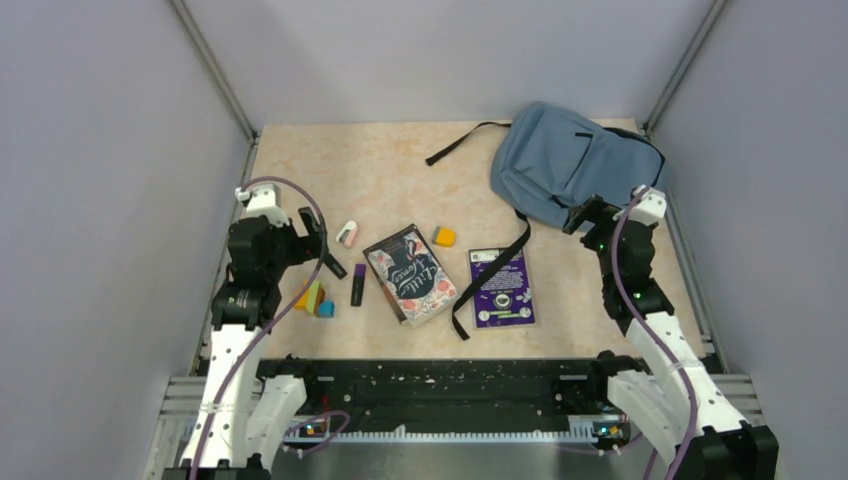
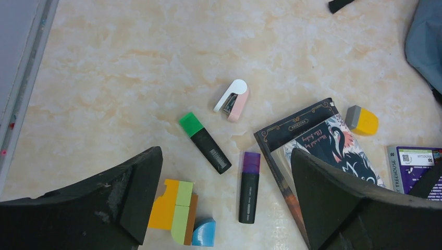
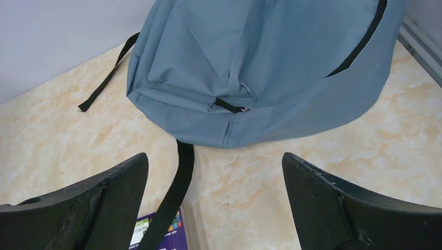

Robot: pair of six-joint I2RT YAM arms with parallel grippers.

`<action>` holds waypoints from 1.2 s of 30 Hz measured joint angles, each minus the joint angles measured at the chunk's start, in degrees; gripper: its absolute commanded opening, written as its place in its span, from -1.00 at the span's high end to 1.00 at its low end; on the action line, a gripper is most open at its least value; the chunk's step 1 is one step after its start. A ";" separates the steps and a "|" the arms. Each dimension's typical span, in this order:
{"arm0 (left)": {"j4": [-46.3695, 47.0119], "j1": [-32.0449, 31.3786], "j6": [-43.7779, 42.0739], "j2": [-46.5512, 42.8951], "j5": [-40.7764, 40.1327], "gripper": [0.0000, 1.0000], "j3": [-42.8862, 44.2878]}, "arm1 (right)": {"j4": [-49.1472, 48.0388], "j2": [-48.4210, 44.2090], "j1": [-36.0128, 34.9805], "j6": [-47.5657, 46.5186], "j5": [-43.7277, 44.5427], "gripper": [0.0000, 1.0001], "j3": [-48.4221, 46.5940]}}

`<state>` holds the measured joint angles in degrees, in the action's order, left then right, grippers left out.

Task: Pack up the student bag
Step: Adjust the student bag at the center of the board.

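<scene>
The student bag lies flat at far right of the table, w/ one black strap trailing toward the near side, btwn the book and the purple booklet. Can't tell if the main compartment is unzipped. The right gripper hovers at the bag's near edge, fingers spread wide, nothing in them. It's prob. placed there to hold or open the bag, since its wrist cam looks straight at the seam w/ a small zip pull. The left gripper is also spread & empty, above the loose stuff at left: green highlighter, purple highlighter, pink stapler, coloured blocks, yellow eraser. All of these sit well apart from the bag, so apparently nothing's packed yet. The split makes sense: L arm nearest the items to fetch, R arm nearest the bag.
</scene>
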<state>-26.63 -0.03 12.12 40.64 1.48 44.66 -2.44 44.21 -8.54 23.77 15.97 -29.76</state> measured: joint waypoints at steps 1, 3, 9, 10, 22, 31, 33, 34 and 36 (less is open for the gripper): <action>0.00 0.00 0.02 0.48 0.11 -0.96 0.13 | 0.11 0.13 0.00 0.09 0.00 -0.96 0.00; 0.00 0.00 0.02 1.25 0.22 -0.96 0.13 | 0.55 0.22 0.00 0.13 0.02 -0.97 0.00; -1.92 0.00 0.44 5.11 -1.53 -0.93 1.25 | 4.02 1.31 0.04 0.33 0.37 -0.97 -1.88; -2.95 0.00 0.46 6.69 -2.05 -0.93 2.34 | 4.59 1.81 0.07 0.35 0.37 -0.98 -2.43; -0.52 -4.66 3.98 13.64 9.97 -0.94 13.33 | 5.70 14.51 15.37 4.90 -10.25 -0.97 -4.44; -0.44 -4.96 2.75 15.87 11.13 -0.96 10.80 | 0.59 26.69 21.31 7.89 -13.75 -0.86 -5.33; -0.37 -5.01 2.69 14.88 11.08 -0.96 10.25 | 0.57 32.85 21.35 7.96 -14.25 -0.81 -7.96; -0.33 -5.07 2.64 14.19 10.97 -0.96 9.97 | 0.79 36.37 21.35 7.98 -14.49 -0.80 -9.86; -0.33 -5.11 2.51 13.09 10.82 -0.96 9.73 | 0.72 41.38 21.35 8.02 -15.58 -0.77 -12.46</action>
<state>-26.96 -5.15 14.63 53.74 12.29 54.39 -1.72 85.58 12.82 31.79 0.38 -42.22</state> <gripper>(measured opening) 0.976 0.903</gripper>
